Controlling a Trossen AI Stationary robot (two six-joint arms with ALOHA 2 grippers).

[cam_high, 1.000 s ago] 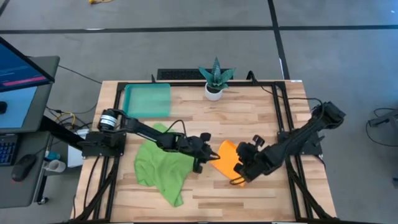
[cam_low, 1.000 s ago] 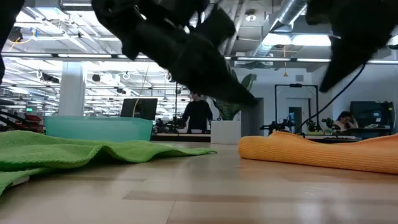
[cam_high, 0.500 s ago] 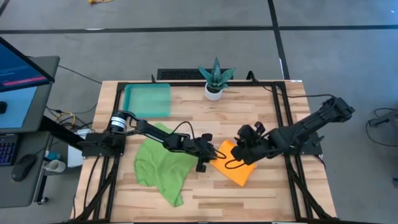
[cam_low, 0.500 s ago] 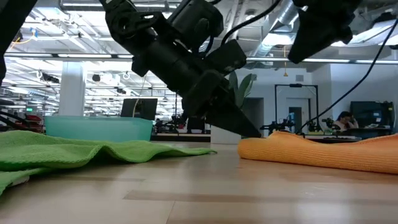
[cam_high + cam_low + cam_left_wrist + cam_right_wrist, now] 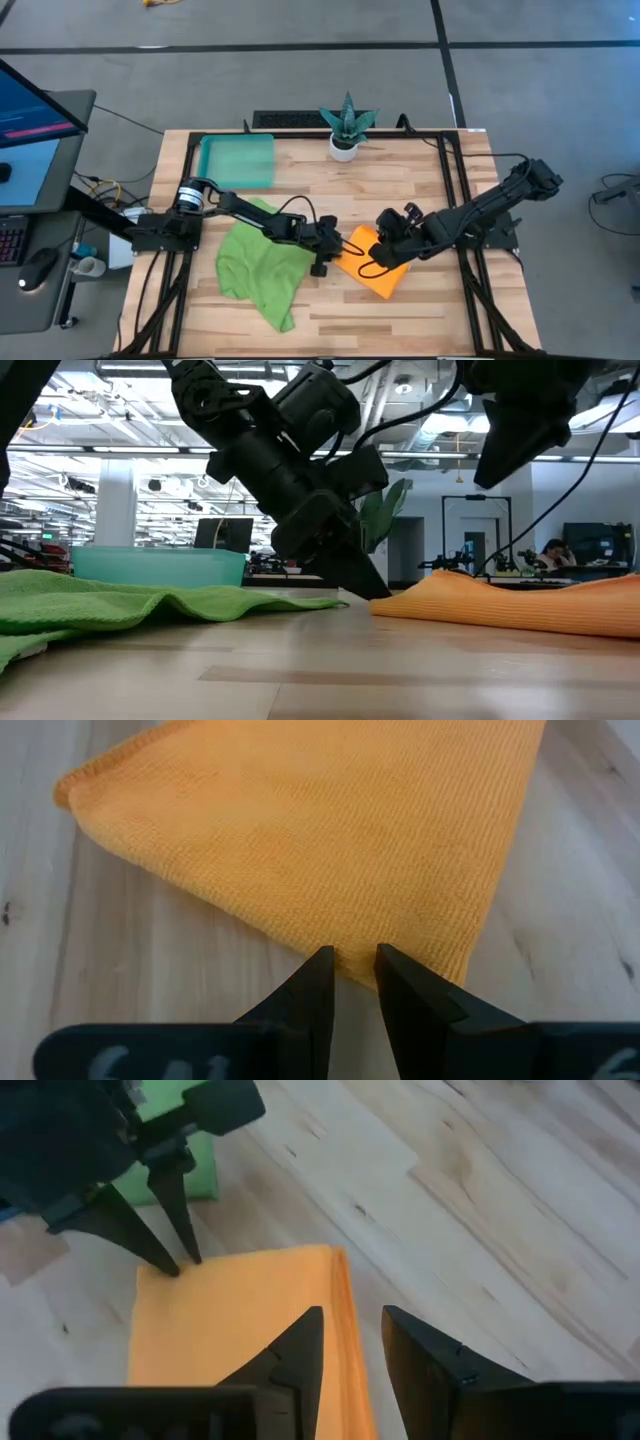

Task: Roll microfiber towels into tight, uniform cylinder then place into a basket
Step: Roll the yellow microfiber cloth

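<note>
Where the overhead frame shows the table, the orange towel (image 5: 375,262) lies folded right of centre, the green towel (image 5: 258,262) lower left, the basket (image 5: 238,161) upper left; both grippers meet at the orange cloth, probably to begin rolling it. Low view: the left gripper (image 5: 372,592) touches the cloth's near edge at centre frame. Left wrist view: its fingers stand slightly parted, tips at the hem, nothing gripped. Right wrist view: the right gripper (image 5: 350,1330) hovers, slightly open and empty, above the towel's edge.
</note>
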